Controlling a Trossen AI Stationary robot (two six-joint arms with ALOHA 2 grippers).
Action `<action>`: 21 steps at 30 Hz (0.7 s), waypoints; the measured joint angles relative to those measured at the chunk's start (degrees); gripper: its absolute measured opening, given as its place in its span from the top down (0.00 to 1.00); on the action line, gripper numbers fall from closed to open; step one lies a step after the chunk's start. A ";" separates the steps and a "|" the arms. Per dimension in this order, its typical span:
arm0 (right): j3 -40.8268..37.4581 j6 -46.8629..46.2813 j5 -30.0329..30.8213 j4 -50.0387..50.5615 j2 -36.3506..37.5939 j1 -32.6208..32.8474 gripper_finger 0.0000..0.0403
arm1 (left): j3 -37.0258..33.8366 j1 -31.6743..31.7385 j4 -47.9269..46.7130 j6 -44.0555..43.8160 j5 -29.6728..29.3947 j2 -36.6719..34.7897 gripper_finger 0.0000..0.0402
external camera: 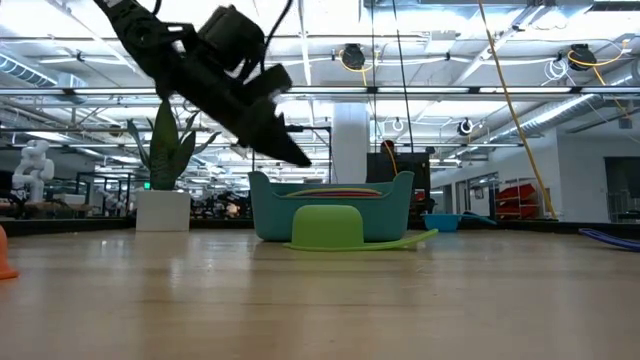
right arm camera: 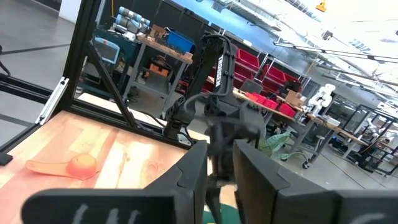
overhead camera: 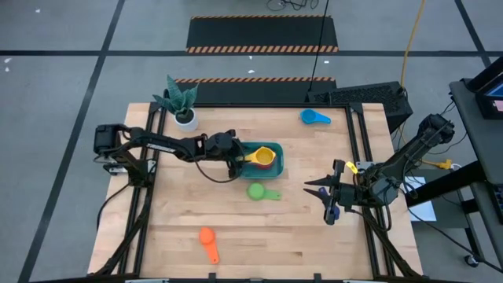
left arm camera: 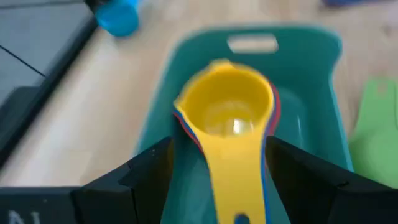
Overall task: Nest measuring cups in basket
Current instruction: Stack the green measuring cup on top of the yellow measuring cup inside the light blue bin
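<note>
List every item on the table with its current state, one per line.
yellow cup: nested on a red one in the basket
green cup: upside down beside the basket
orange cup: loose on the table
light blue cup: loose, far edge
left end effector: open astride the yellow handle

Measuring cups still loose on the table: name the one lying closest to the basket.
The green measuring cup, lying just beside the teal basket. The orange cup and the light blue cup both lie much farther off.
</note>
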State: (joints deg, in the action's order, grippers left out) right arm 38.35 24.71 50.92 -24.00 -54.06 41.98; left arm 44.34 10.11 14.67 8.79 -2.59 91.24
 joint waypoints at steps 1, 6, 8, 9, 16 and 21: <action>0.00 0.00 0.00 0.09 0.00 0.00 0.82 | 0.00 -0.02 -0.05 -0.41 -0.68 -1.09 0.36; 0.00 -0.01 0.00 0.17 0.00 0.00 0.82 | 0.00 -1.04 -1.44 -2.83 -1.73 -7.27 0.38; 0.00 0.00 0.00 0.22 0.00 0.00 0.82 | 0.02 -1.98 -2.45 -3.43 -1.73 -9.80 0.40; 0.00 -0.02 0.00 0.24 0.00 0.00 0.82 | 0.00 -2.53 -3.41 -3.47 -1.73 -10.91 0.41; 0.00 -0.39 0.00 0.32 0.00 0.00 0.82 | 0.02 -7.34 -4.53 -2.78 -1.66 -16.97 0.49; 0.00 -0.83 0.00 0.34 0.00 0.00 0.82 | 0.00 -10.34 -5.28 -0.41 -1.99 -19.27 0.54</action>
State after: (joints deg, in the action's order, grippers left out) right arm 38.35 23.88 50.92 -23.66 -54.06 41.98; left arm 44.34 -0.23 9.40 8.38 -4.58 71.97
